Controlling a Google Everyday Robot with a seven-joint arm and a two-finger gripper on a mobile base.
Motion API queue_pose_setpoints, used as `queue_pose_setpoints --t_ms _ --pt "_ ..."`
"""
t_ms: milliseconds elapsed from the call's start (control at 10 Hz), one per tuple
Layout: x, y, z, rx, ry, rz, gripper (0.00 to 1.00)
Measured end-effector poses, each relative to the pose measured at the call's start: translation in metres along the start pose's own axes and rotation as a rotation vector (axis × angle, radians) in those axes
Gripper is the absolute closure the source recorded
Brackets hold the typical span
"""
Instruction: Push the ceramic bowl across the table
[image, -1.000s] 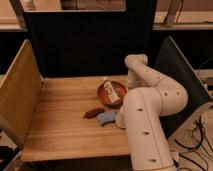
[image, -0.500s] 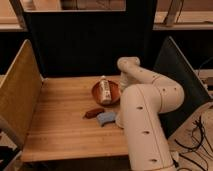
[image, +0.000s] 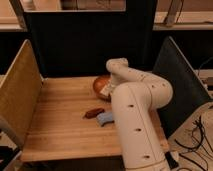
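Farther back now, gripper (image: 109, 89) meets ceramic bowl (image: 101, 83).

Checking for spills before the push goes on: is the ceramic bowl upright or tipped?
Upright: the ceramic bowl sits flat on the table, rim up. The gripper is at its right edge, mostly hidden by the arm.

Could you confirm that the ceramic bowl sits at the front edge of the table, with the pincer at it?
Not quite: in the camera view the ceramic bowl sits toward the table's back edge, with the pincer at it.
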Motion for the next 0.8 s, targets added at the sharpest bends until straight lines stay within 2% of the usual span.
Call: queue_pose_setpoints --t_ms 400,500,800 --pt "-0.037 0.018 -0.04 0.101 -0.115 -0.079 1.0" --pt "-0.046 0.014 -0.058 0.136 -0.168 -0.071 1.0" --pt "-0.051 -0.034 -0.119 0.234 -0.33 0.079 1.0"
